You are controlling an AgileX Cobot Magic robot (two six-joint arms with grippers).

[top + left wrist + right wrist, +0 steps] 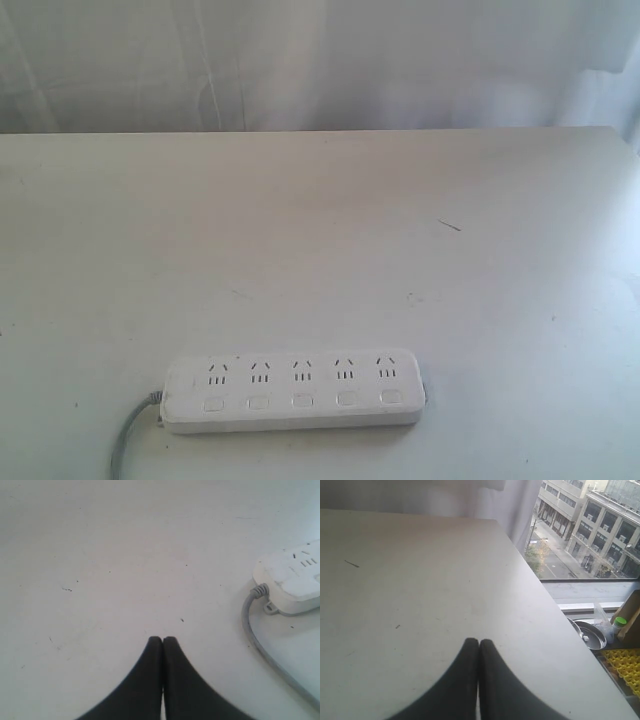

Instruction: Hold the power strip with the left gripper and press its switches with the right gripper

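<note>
1. White tabletop (320,230) fills the exterior view, and a pale curtain (300,60) hangs behind its far edge. The power strip (297,390) lies flat near the front edge, a little left of the middle, with its long side across the view. Its five switches (302,401) run in a row along the near side, one below each socket group. A grey cord (125,445) leaves the strip's left end and bends toward the front edge. A thin dark mark (450,225) sits well apart, on the right part of the table.

2. Left wrist view: the left gripper (162,640) is over bare table. Its two black fingers (145,680) are pressed together, with no gap and nothing between them. The cord end of the power strip lies off to one side, apart from the fingertips.

3. Right wrist view: the right gripper (479,642) has its fingers tip to tip and holds nothing. It is over bare table near a side edge. Past that edge stand a metal bowl (590,635) and a yellow tray (625,667). Buildings (590,520) show through a window.
</note>
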